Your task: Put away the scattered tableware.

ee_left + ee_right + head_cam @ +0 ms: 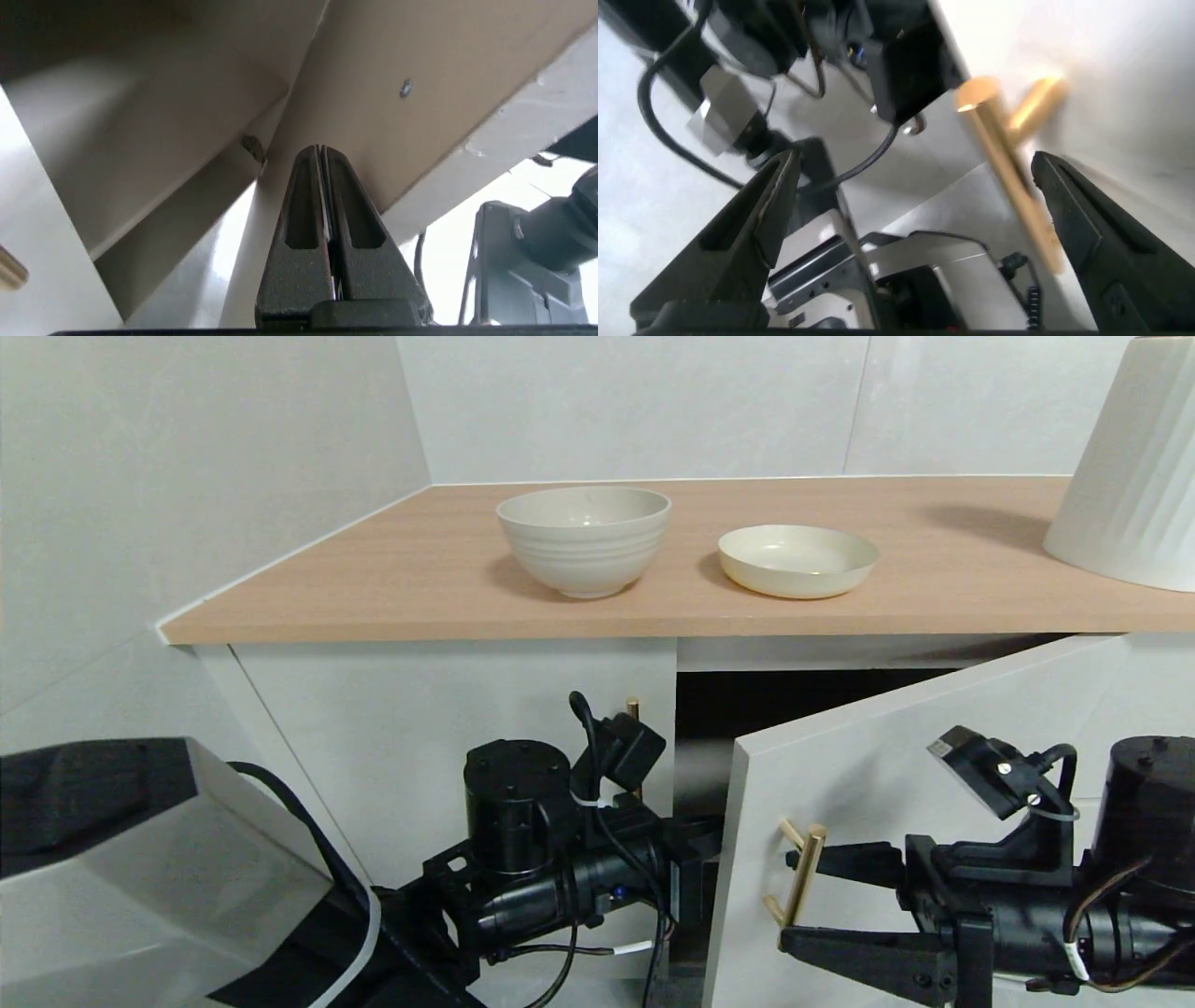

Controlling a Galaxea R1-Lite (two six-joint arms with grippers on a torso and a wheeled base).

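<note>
Tableware sits on a wooden countertop (392,588) that runs into a tiled corner. A deep pale bowl (583,541) with ribbed sides stands upright left of the middle, about midway between the front and back edges. A shallow dish (798,560) of cream colour lies just beside it on the right, the two apart, both empty. A white ribbed shade (1130,467) stands toward the right end of the countertop, well apart from the dish.

Below the front edge is a white cabinet. Its left door (448,728) is closed, and its right door (896,775) hangs swung outward, showing a dark opening behind it.

The right gripper (792,899) is at the outer face of the right door with its fingers spread wide, one above and one below the brass handle (803,873). The bar lies between them unclamped.

The left gripper (320,154) is in the gap between the two doors, low down at the cabinet opening. Its fingers are pressed flat together with nothing between them, and the tip points at the inner side of the right door. Whether it touches the panel I cannot tell.
</note>
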